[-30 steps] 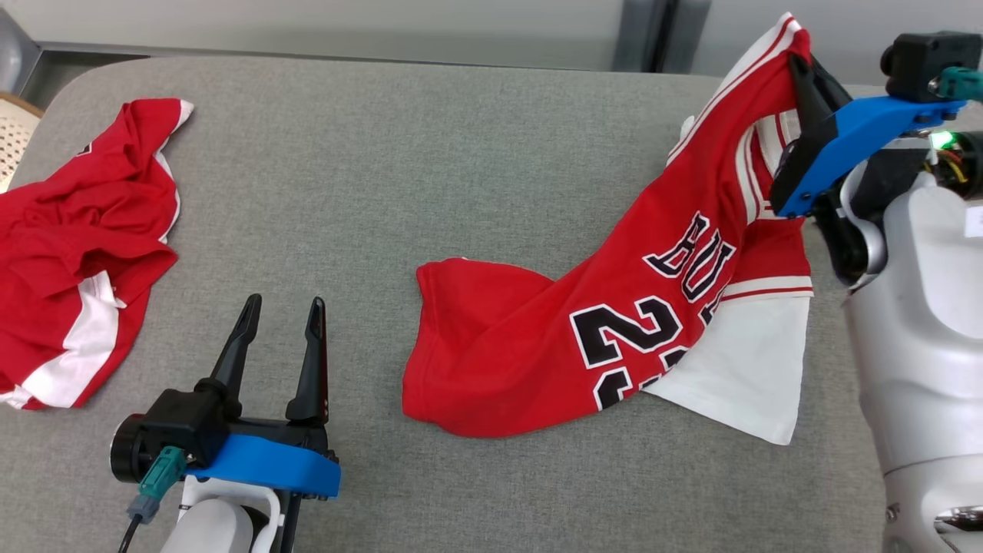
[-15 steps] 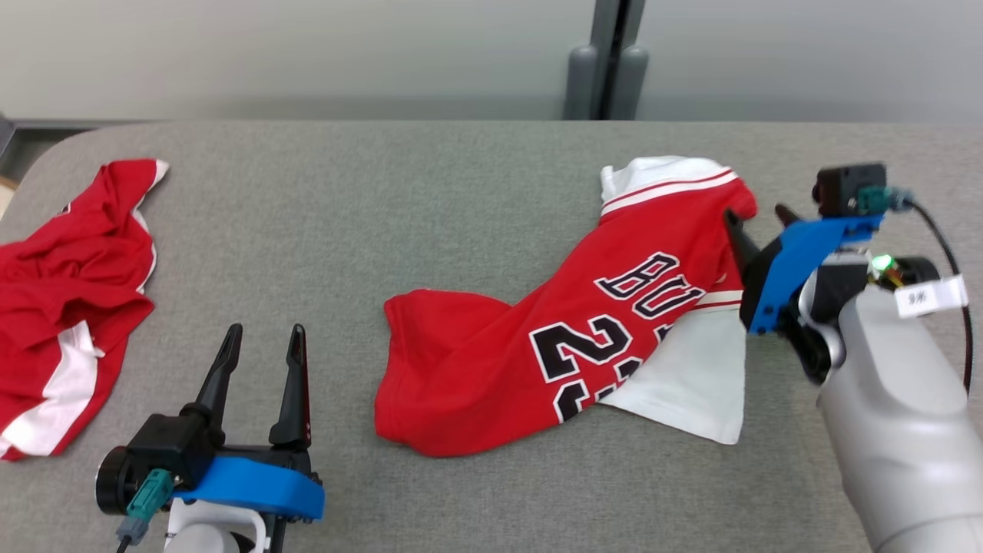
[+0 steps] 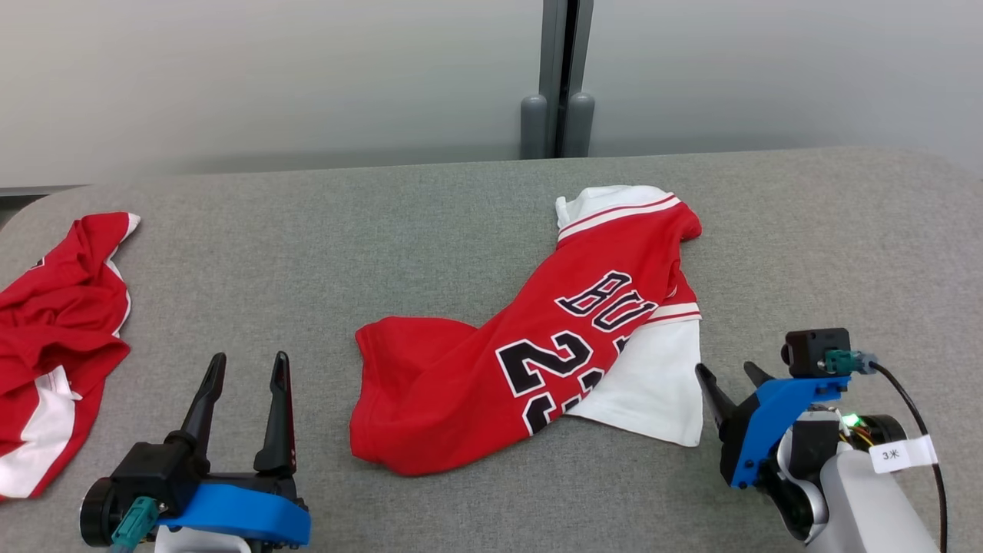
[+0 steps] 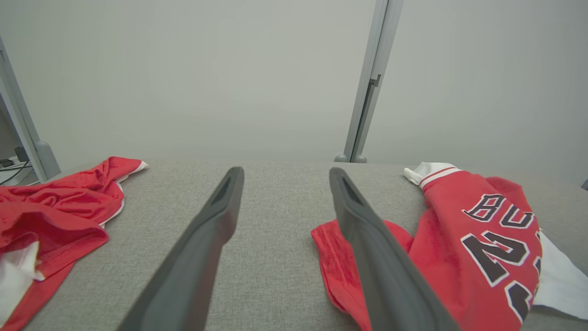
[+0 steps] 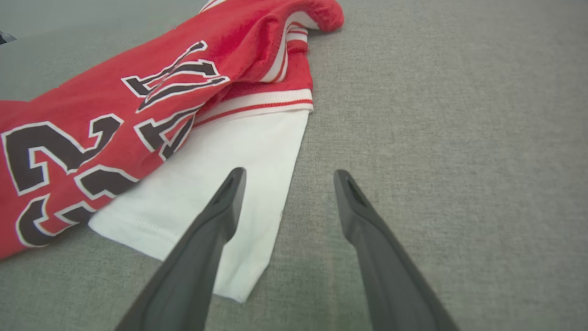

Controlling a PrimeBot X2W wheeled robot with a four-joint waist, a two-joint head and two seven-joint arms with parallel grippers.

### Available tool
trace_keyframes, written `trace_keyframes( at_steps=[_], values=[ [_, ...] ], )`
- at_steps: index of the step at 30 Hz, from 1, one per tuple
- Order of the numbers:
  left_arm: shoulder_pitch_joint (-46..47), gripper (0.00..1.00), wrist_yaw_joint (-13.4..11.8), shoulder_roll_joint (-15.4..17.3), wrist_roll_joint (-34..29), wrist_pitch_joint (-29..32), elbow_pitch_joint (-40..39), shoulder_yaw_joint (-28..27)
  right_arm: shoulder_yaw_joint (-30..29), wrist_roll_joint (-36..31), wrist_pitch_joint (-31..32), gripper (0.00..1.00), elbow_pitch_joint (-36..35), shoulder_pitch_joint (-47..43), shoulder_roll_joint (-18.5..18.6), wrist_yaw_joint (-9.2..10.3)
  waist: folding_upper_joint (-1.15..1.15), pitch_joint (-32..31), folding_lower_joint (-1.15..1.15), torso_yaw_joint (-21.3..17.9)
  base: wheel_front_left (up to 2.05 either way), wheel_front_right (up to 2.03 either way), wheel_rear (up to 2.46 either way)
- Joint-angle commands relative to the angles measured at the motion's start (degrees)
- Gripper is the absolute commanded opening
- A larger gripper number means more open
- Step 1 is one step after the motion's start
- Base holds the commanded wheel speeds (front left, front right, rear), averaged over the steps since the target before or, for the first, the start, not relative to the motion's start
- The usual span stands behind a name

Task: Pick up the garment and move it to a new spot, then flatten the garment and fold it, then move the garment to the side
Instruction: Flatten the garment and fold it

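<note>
The garment (image 3: 530, 338) is a red jersey with black lettering and white sleeves, lying crumpled and slanted across the middle of the grey table (image 3: 384, 230). It also appears in the left wrist view as the garment (image 4: 464, 239) and in the right wrist view as the garment (image 5: 151, 119). My right gripper (image 3: 729, 374) stands open just right of the white sleeve, holding nothing; its fingers (image 5: 225, 207) hover by the sleeve's edge. My left gripper (image 3: 246, 365) is open at the lower left, apart from the jersey.
A second red and white garment (image 3: 54, 346) lies bunched at the table's left edge, also visible as the bunched cloth (image 4: 50, 207). A grey post (image 3: 559, 77) stands behind the table against a pale wall. The table's rounded corners show at the back.
My right gripper has let go of the jersey's upper end and drawn back down to the right. The raised cloth has dropped onto the table. The head camera has tilted up.
</note>
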State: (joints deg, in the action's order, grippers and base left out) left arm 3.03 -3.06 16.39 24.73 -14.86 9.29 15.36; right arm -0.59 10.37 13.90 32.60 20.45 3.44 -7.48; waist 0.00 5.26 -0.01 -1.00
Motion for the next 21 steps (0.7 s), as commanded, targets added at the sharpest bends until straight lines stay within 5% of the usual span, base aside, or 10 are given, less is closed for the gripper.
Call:
trace_keyframes(
  at_steps=[1, 18, 20, 21],
  values=[
    [-0.1, 1.00, -0.2, 0.4, 0.3, 0.0, -0.4, -0.2, -0.7, -0.4, 0.7, 1.00, -1.2, -1.1, -0.3, -0.03, 0.00, 0.4, 0.01, 0.1, 0.00, 0.00, 0.00],
    [2.7, 1.00, 0.4, -0.1, 0.2, 0.0, -0.1, 0.6, 1.9, -1.8, 5.2, 1.00, 5.5, 2.0, -0.6, -0.04, 0.00, 4.4, 0.01, 2.8, 0.00, 0.00, 0.00],
    [2.9, 1.00, 0.5, -0.1, 0.1, -0.1, 0.0, 0.5, 3.6, -1.7, 5.3, 0.00, 7.0, 2.4, -0.9, -0.11, 0.00, 4.6, 0.01, 2.9, 0.00, 0.00, 0.00],
    [3.0, 1.00, 0.3, -0.2, 0.1, -0.1, 0.0, 0.5, 4.2, -1.4, 5.1, 0.00, 7.4, 2.5, -1.0, -0.12, 0.00, 4.7, 0.01, 2.9, 0.00, 0.00, 0.00]
  ],
)
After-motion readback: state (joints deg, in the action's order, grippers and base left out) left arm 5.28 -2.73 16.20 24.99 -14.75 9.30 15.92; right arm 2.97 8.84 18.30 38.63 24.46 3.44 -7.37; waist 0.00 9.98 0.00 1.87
